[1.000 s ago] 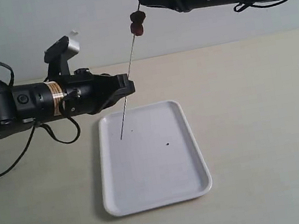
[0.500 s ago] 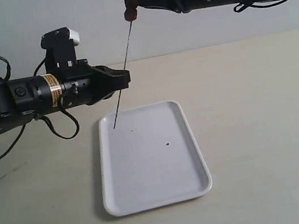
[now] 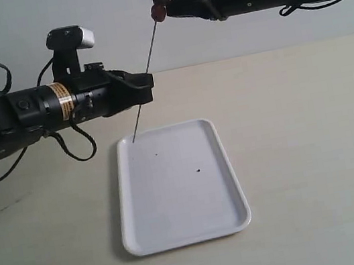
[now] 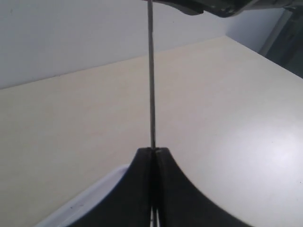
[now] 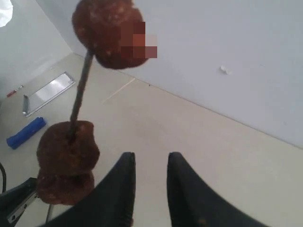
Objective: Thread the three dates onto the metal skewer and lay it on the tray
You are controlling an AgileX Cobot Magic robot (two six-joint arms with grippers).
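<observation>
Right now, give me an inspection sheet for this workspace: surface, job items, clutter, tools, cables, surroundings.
Surface: pale tabletop.
Job's things: three dates sit on the metal skewer, two touching and one apart. The skewer is steeply tilted, its lower tip over the far corner of the white tray, which lies flat on the table.
Clutter: dark specks on the tray; a blue object far off.
Grippers: left tool shut on the skewer; right tool open beside the dates, holding nothing.
Cables: black cable loops under the left arm.
Surroundings: plain pale wall.
</observation>
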